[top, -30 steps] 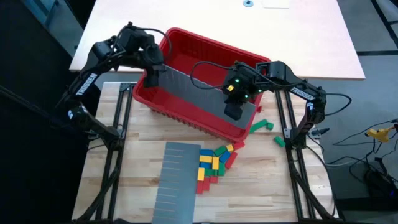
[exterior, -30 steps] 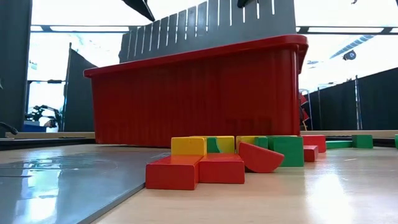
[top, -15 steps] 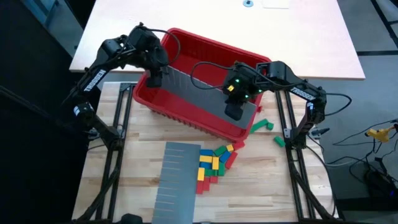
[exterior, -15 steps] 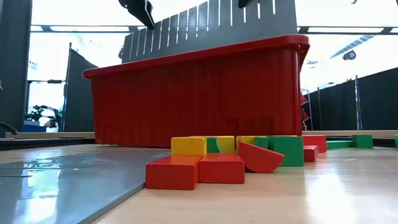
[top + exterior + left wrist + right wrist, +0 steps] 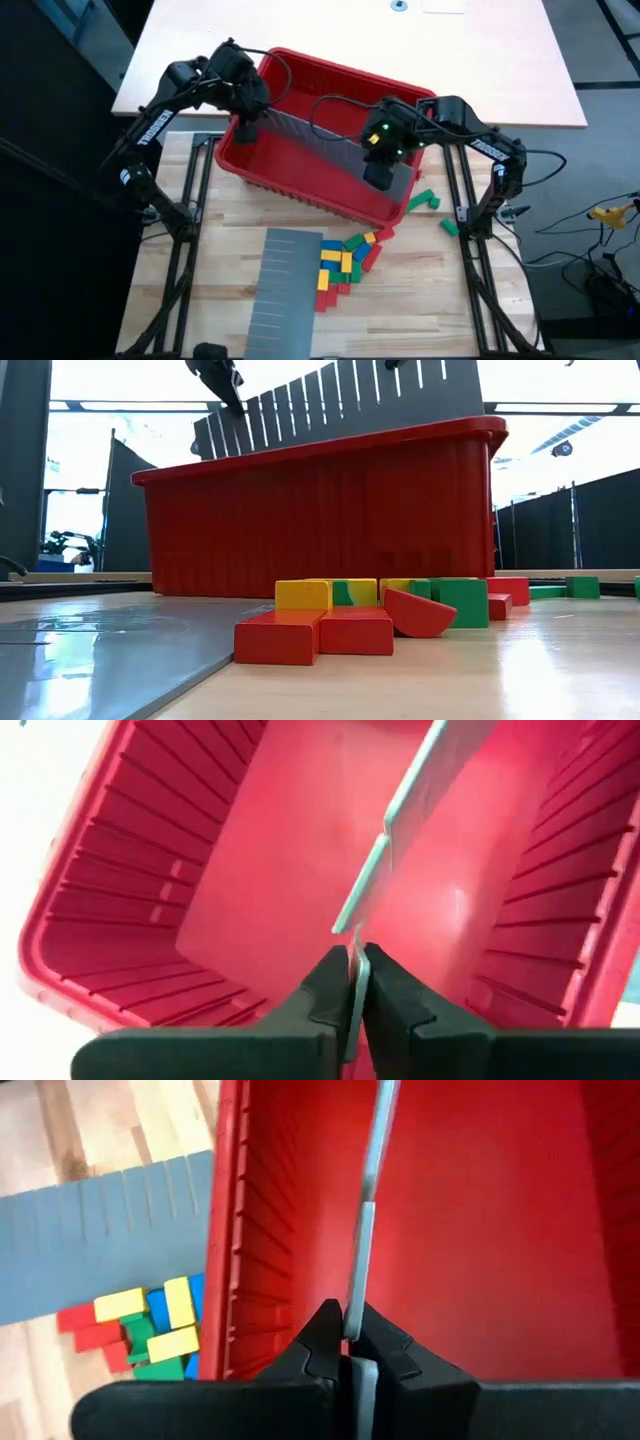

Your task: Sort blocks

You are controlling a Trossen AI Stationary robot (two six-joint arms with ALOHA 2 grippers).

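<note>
Red, yellow, blue, green blocks [image 5: 345,262] clustered on table, few green scattered apart

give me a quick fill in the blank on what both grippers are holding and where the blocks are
1. Both the left gripper and the right gripper are shut on the same grey ____.
2. That panel stands inside the ____ bin.
3. The blocks lie on the table, ____ the bin.

Missing words: slotted panel; red; outside
</note>
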